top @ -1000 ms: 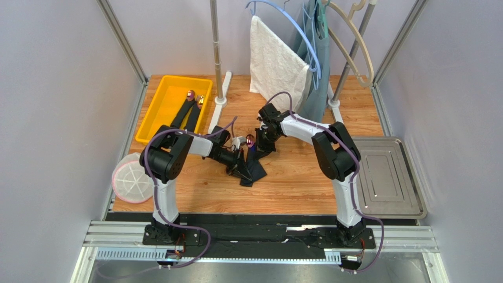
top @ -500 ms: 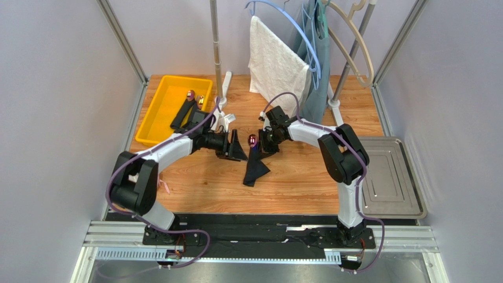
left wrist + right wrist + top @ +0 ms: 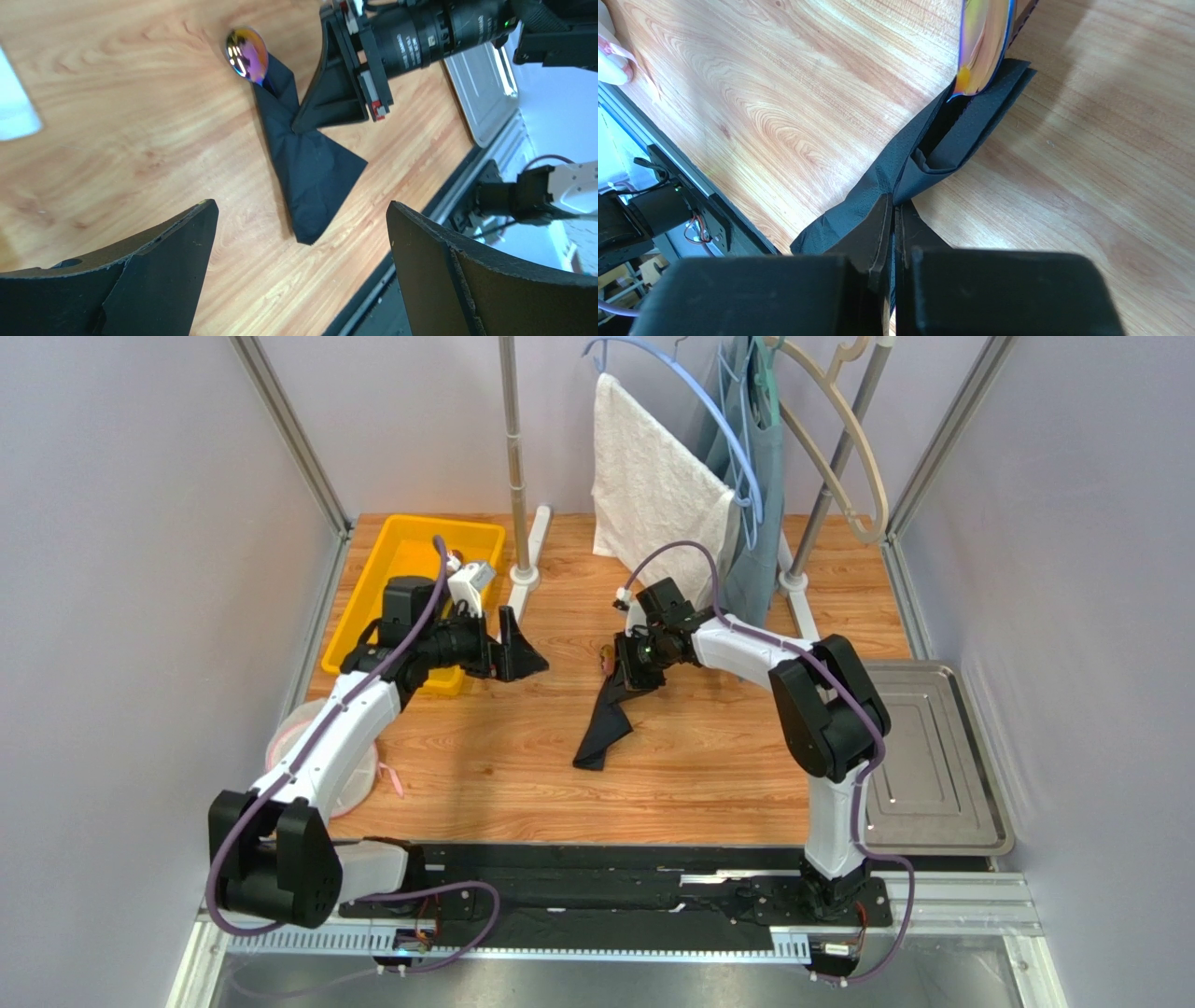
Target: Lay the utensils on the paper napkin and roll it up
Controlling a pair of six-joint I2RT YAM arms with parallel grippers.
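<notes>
Left end effector [image 3: 522,651] retreated, spread wide, empty; right end effector [image 3: 893,207] clamps napkin [image 3: 312,168].

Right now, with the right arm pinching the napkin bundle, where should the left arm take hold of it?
Probably best: take the napkin by its wide free tail, the end away from the spoon head. Bring the open left gripper in low from its own side, jaws across the tail. The right gripper pinches the narrow middle; the tail lies flat and unobstructed.
</notes>
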